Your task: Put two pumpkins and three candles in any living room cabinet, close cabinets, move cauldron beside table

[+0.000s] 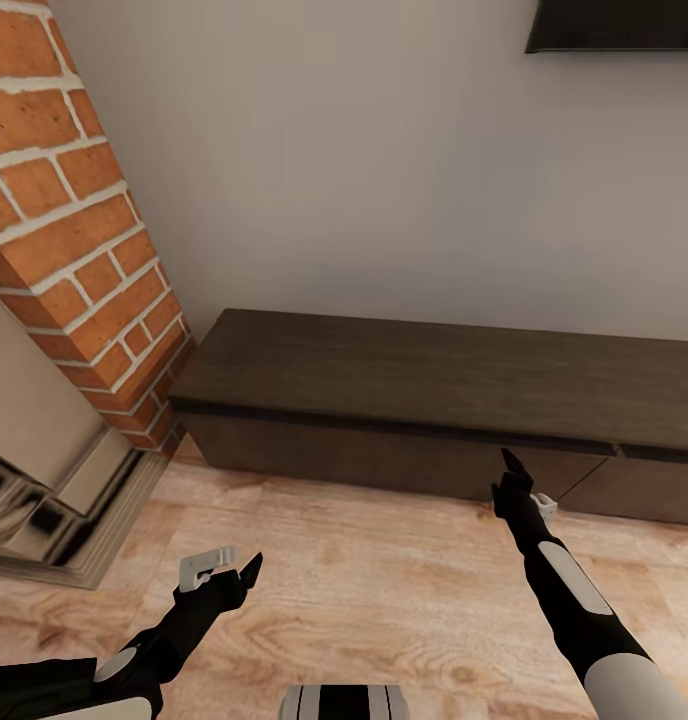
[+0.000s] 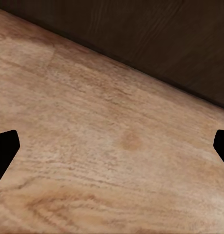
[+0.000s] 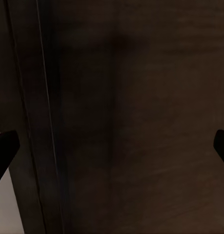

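Note:
The cabinet [image 1: 434, 400] is a long, low dark-brown unit against the white wall, and its flat drawer fronts look shut. My right gripper [image 1: 512, 470] is held up close to the drawer front near a seam between two fronts. In the right wrist view the dark cabinet front [image 3: 131, 117] is very near, and the right gripper [image 3: 112, 146] is open and empty. My left gripper [image 1: 232, 572] hovers low over the wooden floor, short of the cabinet. It is open too [image 2: 112, 148], with nothing between its fingertips [image 2: 4, 151]. The pumpkins, candles, cauldron and table are out of view.
A brick-and-stone fireplace [image 1: 74, 260] rises at the left, and its stone base [image 1: 64, 510] juts onto the floor beside the cabinet's left end. Pale wooden floor [image 1: 384, 590] stretches between me and the cabinet. A dark panel [image 1: 614, 25] hangs on the wall at the upper right.

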Available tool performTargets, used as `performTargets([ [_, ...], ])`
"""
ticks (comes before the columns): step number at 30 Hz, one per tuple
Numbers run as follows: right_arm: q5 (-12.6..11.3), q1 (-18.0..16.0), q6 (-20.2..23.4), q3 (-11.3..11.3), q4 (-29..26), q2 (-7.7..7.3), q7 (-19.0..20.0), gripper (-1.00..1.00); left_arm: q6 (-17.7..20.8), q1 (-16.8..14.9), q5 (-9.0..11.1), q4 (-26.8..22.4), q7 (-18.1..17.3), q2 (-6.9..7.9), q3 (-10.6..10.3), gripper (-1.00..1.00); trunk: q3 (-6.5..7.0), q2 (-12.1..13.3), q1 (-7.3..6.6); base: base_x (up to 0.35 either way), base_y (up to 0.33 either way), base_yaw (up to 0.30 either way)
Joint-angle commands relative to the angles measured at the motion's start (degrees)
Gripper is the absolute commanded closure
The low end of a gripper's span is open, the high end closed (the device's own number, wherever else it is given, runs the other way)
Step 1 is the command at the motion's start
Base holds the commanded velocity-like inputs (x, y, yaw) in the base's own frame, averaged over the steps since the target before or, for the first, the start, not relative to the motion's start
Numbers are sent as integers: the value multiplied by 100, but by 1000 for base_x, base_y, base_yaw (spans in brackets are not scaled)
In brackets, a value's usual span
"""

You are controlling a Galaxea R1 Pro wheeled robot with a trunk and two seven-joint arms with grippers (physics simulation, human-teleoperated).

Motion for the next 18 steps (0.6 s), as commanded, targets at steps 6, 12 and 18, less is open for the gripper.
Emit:
performTargets([
  [6,-57,-2,-9,10,1,-2,32,-100,-21,-11,11,-8,16,-1,-16,-100,-4,-2,-1,19,11,0],
  [12,-52,-2,0,12,-14,-2,53,-100,-21,-11,11,-7,16,-3,-18,-100,-4,-2,-1,27,13,0],
  [18,-49,-2,6,12,-20,-3,68,-100,-21,-11,10,-7,16,-3,-23,-100,-4,-2,-1,2,1,0],
])
